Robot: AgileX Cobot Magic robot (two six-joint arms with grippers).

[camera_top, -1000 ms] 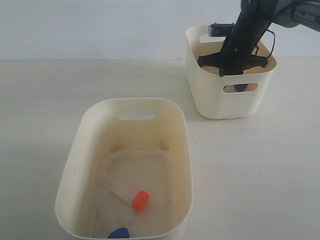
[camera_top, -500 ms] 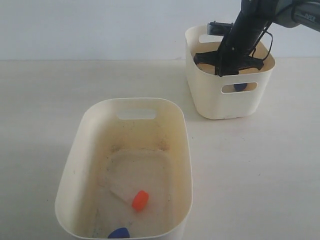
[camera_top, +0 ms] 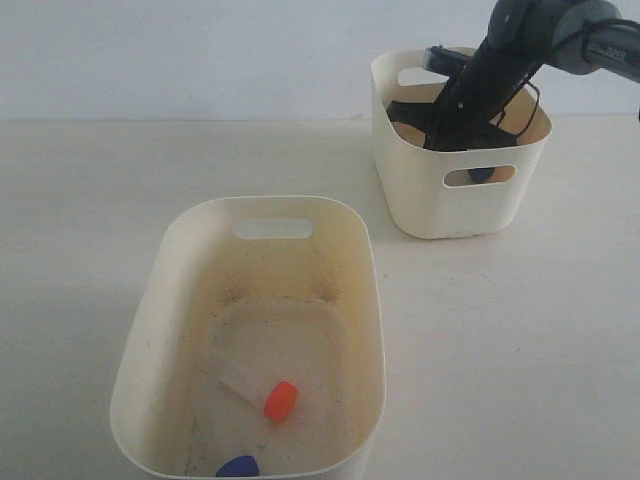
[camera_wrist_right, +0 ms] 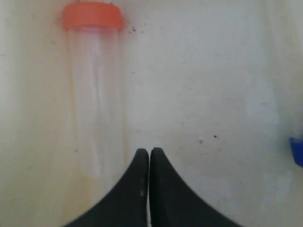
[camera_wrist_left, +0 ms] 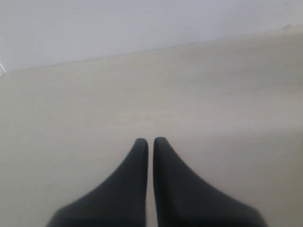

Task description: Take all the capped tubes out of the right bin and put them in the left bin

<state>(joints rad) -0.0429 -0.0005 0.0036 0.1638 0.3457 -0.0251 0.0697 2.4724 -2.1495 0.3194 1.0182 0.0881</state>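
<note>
Pale tabletop point(camera_top: 90, 190) all round. From outside, the right arm point(camera_top: 495, 65) has shifted and turned a little inside the right bin point(camera_top: 420, 205). The left bin point(camera_top: 150, 300) keeps its orange-capped tube point(camera_top: 268, 397) and blue cap point(camera_top: 238, 466). The left gripper point(camera_wrist_left: 150, 142) is clenched, empty, over bare table. The right gripper point(camera_wrist_right: 149, 152) is clenched on nothing, with another orange tube point(camera_wrist_right: 94, 94) lying just beside its tips on the right bin's floor.
</note>
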